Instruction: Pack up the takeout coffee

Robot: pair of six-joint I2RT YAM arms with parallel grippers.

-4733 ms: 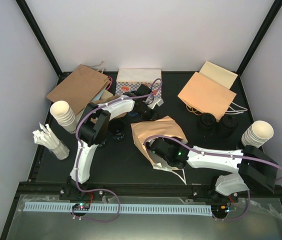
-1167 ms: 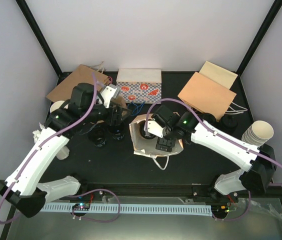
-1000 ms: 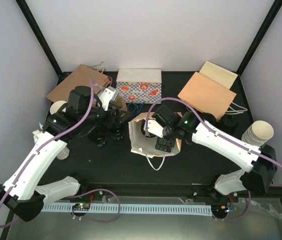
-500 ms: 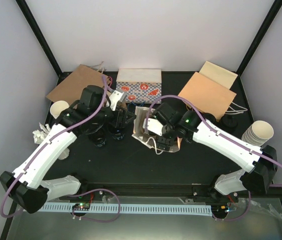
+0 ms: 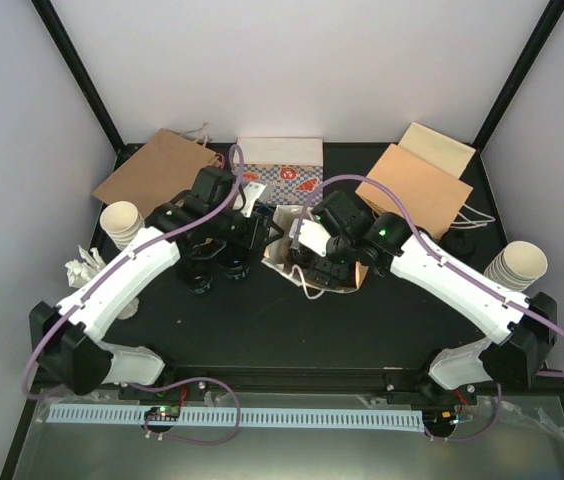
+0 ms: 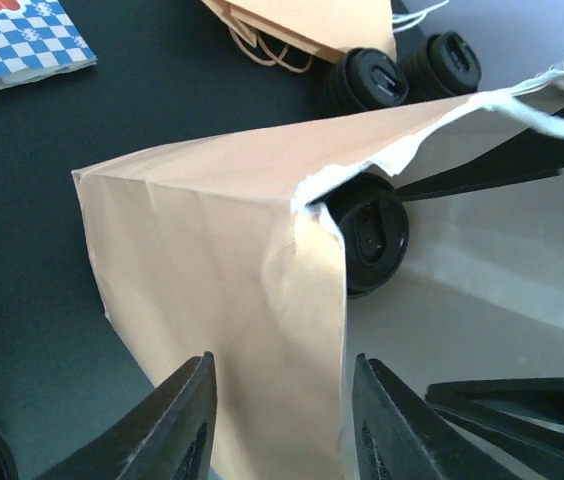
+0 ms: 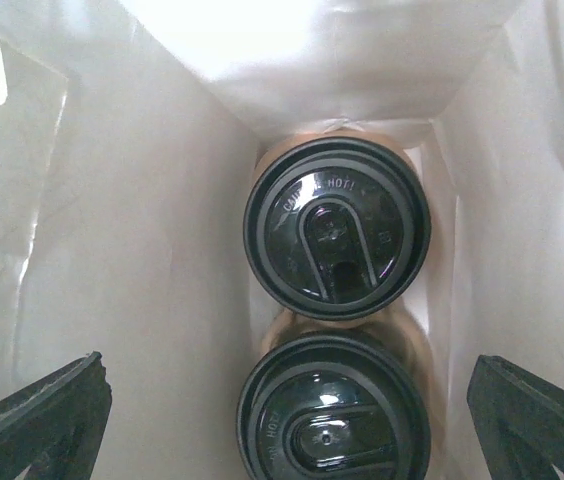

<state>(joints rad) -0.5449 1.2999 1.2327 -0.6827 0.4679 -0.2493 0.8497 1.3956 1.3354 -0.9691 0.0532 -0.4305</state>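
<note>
Top: two cups (image 5: 200, 277) loose on counter (image 5: 262, 320) beside left gripper (image 5: 262, 232); left wrist: it straddles bag (image 6: 212, 300) wall, grip unclear, two stacks of black lids beyond; right wrist: right gripper (image 7: 287, 385) wide open over two bagged cups (image 7: 337, 228).

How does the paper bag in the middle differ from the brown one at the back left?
Pose: the middle bag is propped open, mouth gaping; the back-left bag lies flat.
Contents: the middle bag holds two black-lidded cups; the back-left bag shows none.
Colour: the middle bag is pale tan, white inside; the back-left bag is darker brown.
Both are paper bags.
</note>
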